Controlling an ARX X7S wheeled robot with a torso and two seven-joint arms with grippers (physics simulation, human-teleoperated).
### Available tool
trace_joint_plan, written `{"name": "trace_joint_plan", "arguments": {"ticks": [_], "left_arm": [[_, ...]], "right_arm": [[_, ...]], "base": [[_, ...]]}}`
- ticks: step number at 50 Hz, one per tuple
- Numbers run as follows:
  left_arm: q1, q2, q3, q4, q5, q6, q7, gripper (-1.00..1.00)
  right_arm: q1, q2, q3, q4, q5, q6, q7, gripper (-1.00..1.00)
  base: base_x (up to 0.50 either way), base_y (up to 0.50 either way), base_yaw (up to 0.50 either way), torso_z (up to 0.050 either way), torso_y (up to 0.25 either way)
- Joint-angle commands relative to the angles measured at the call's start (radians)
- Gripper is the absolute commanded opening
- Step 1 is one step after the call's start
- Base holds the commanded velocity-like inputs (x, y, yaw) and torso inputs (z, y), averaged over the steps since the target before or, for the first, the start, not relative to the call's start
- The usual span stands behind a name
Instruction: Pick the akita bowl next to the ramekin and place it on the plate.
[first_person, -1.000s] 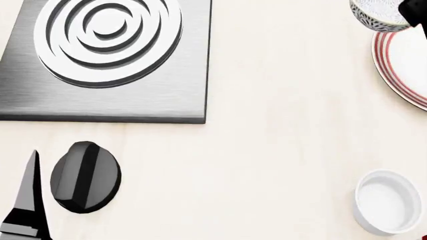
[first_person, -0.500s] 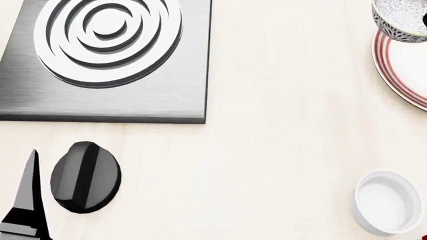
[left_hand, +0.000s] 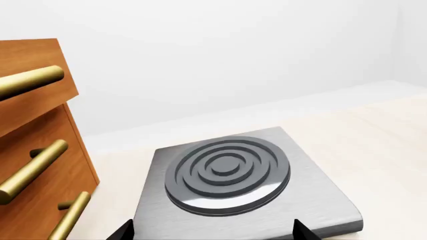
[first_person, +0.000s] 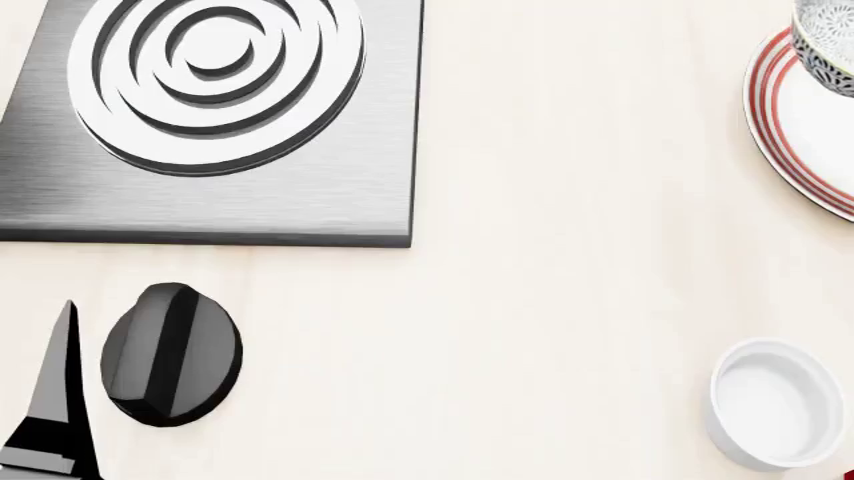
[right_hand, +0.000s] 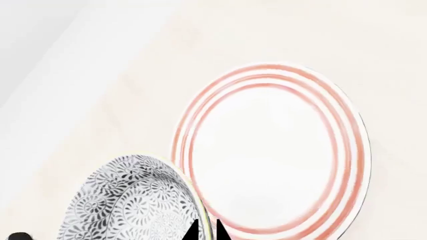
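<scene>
Grey-black speckled on white, the small deep akita bowl (right_hand: 137, 200) hangs in the right gripper (right_hand: 203, 231), whose dark fingertips pinch its rim in the right wrist view. It sits just beside the plate's edge and overlaps it slightly. It is round, so it has no long axis, and its mouth looks tipped slightly rather than level. The round shallow white plate (right_hand: 267, 145) with red concentric rings lies bare beneath. The step in hand appears to be the carry; next the bowl likely needs moving over the plate's middle, levelling, lowering and release. From the plate, the plain glossy white ramekin (first_person: 774, 402) stands well apart. The left gripper (left_hand: 212, 231) shows only two dark tips spread wide, holding nothing.
</scene>
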Motion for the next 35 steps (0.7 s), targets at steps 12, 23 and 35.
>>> {"name": "trace_joint_plan", "arguments": {"ticks": [12,23,35], "left_arm": [[0.005,0.002,0.0,-0.001,0.003,-0.001,0.0,1.0],[-0.003,0.011,-0.002,0.002,-0.003,-0.013,0.0,1.0],[-0.003,0.012,-0.003,0.001,-0.004,-0.016,0.004,1.0]], "right_arm": [[-0.036,0.067,0.04,-0.057,0.009,-0.033,0.027,-1.0],[-0.031,0.055,0.035,-0.014,-0.005,-0.04,0.018,-1.0],[-0.044,0.046,0.036,0.014,-0.01,-0.052,-0.005,-1.0]], "base": [[0.0,0.0,0.0,0.0,0.0],[0.0,0.0,0.0,0.0,0.0],[0.0,0.0,0.0,0.0,0.001]]}}
